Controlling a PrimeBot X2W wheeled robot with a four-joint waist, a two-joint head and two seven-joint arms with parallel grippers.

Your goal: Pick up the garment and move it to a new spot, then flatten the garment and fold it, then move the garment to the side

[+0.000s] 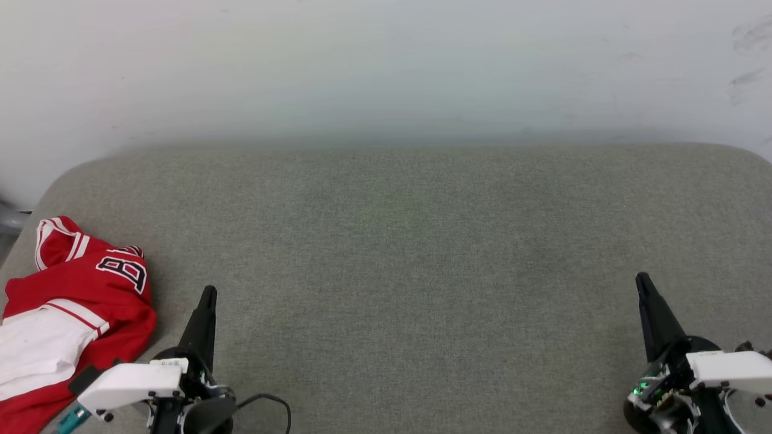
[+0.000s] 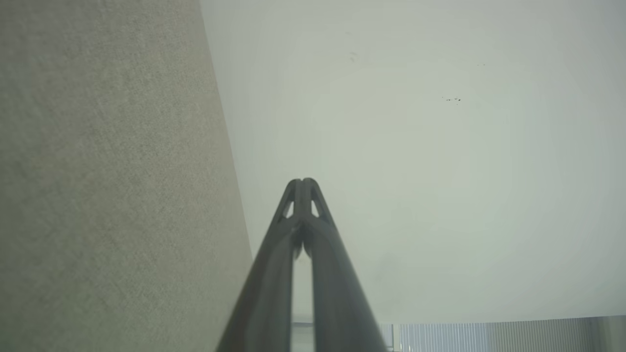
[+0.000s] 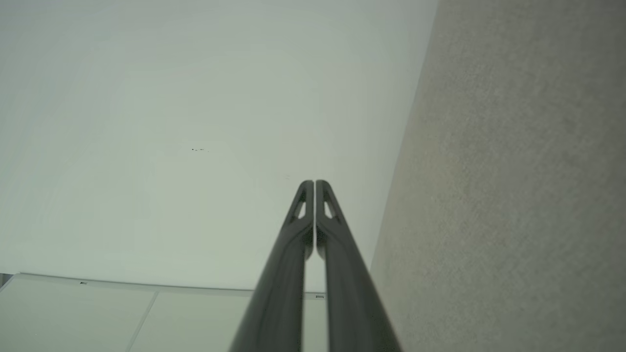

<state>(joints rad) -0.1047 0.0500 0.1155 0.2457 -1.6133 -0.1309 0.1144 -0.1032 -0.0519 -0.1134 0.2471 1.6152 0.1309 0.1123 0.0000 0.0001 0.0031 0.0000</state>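
Garment (image 1: 72,301): crumpled red-and-white heap

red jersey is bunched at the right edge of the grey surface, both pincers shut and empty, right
No: the head view shows the red jersey bunched at the left edge of the grey surface, near the left pincer. Both it and the right pincer are shut and empty.

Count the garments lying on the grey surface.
1: a red-and-white garment, crumpled at the grey surface's left edge beside the left gripper; part runs out of frame.
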